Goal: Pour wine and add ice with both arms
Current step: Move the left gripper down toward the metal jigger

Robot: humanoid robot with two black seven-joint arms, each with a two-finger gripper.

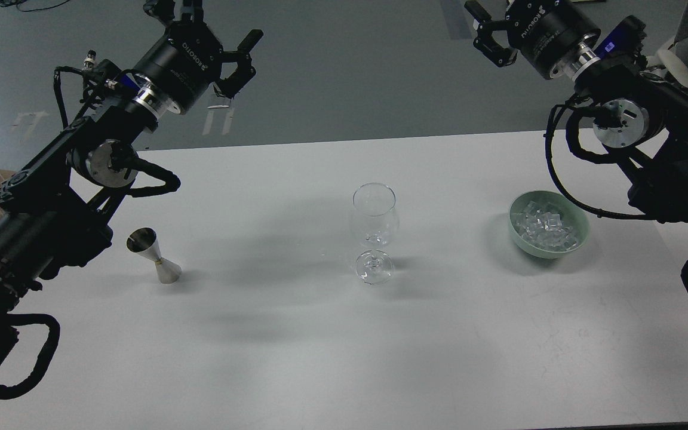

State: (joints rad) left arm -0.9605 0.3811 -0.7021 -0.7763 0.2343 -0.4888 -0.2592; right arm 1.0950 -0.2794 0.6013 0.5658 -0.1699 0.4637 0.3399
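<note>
A white table (pixel 296 358) stands on grey floor (pixel 350 71) (white tape marks).

- The brand "ROBOTIQ" stood in white letters on the black body of the left gripper (pixel 224 45), seen upside down.
- The same "ROBOTIQ" mark stood on the right gripper (pixel 490 30), likewise inverted.
</note>
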